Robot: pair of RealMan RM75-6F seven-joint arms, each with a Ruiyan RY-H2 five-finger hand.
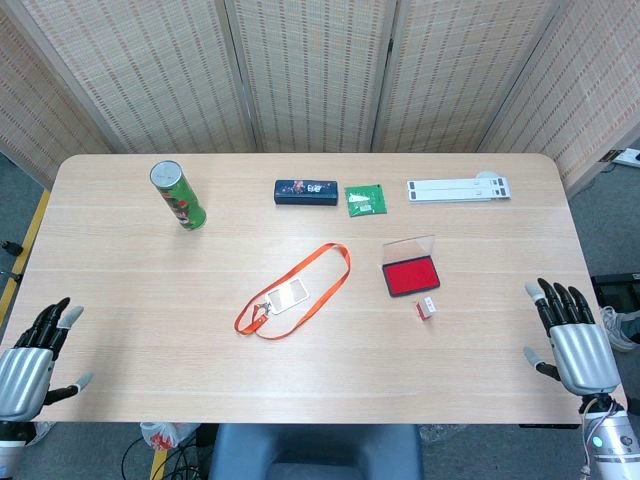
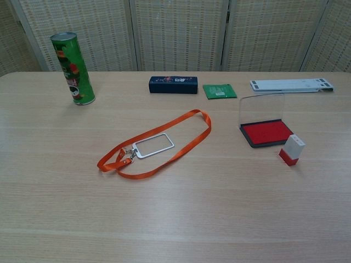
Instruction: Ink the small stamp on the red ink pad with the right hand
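The red ink pad (image 1: 410,276) (image 2: 266,132) lies open on the table right of centre, its clear lid standing up behind it. The small stamp (image 1: 427,307) (image 2: 292,149), white with a red base, stands just in front of the pad's right corner. My right hand (image 1: 572,340) hovers over the table's front right corner, fingers spread, holding nothing, well right of the stamp. Off the front left corner, my left hand (image 1: 28,362) is likewise spread and empty. Neither hand shows in the chest view.
An orange lanyard with a badge holder (image 1: 290,293) (image 2: 154,146) lies mid-table. A green can (image 1: 180,196) (image 2: 72,68) stands far left. A dark blue box (image 1: 306,192) (image 2: 173,84), a green packet (image 1: 364,200) (image 2: 219,91) and a white strip (image 1: 458,188) (image 2: 290,84) line the back.
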